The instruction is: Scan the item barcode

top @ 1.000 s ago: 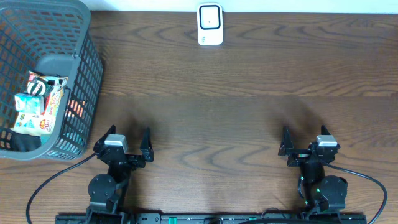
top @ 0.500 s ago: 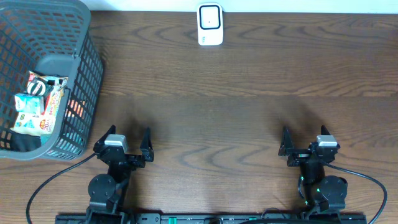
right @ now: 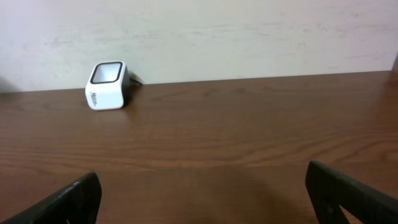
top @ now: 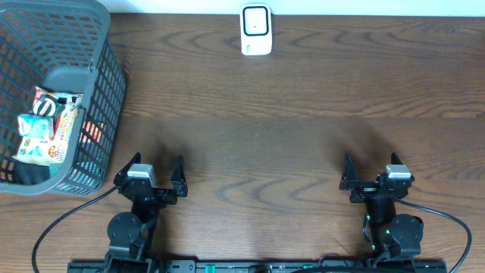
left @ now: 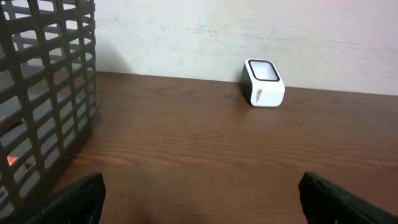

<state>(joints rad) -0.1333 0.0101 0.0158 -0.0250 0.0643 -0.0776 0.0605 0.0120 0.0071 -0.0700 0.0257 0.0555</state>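
Note:
The items, colourful snack packets (top: 47, 125), lie inside the grey plastic basket (top: 114, 76) at the far left. No barcode is readable from here. The white barcode scanner (top: 256, 30) stands at the back middle of the table, also seen in the left wrist view as the scanner (left: 264, 83) and in the right wrist view as the scanner (right: 107, 85). My left gripper (top: 158, 168) rests open at the front left, just right of the basket, holding nothing. My right gripper (top: 371, 167) rests open at the front right, equally bare. Both wrist views show bare wood between the left gripper (left: 201, 199) and right gripper (right: 205, 196) fingers.
The basket's mesh wall (left: 43, 93) rises close on the left of the left gripper. A pale wall runs behind the table's back edge. Dark wooden tabletop (top: 258, 129) stretches between the grippers and the scanner.

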